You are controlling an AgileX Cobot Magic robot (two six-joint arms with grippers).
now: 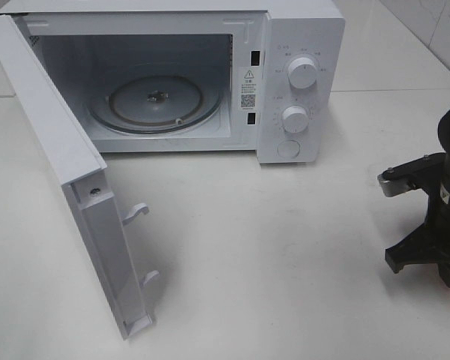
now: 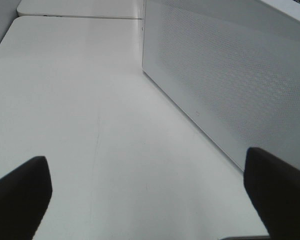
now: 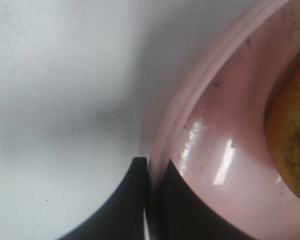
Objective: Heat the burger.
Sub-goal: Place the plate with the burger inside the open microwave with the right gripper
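Observation:
In the right wrist view, the burger [image 3: 291, 135] shows only as a golden-brown bun edge, sitting on a shallow pink plate [image 3: 215, 120]. My right gripper [image 3: 151, 167] is shut on the plate's rim, one black finger outside it and one inside. In the exterior high view only the right arm [image 1: 429, 217] shows, at the right edge of the table; the burger is out of view there. My left gripper [image 2: 147, 195] is open and empty, its dark fingers [image 2: 20, 195] wide apart over the bare table.
The white microwave [image 1: 300, 45] stands at the back with its door [image 1: 60, 150] swung open toward the front left. Its glass turntable [image 1: 156, 101] is bare. A white perforated microwave panel [image 2: 230, 85] is close beside the left gripper.

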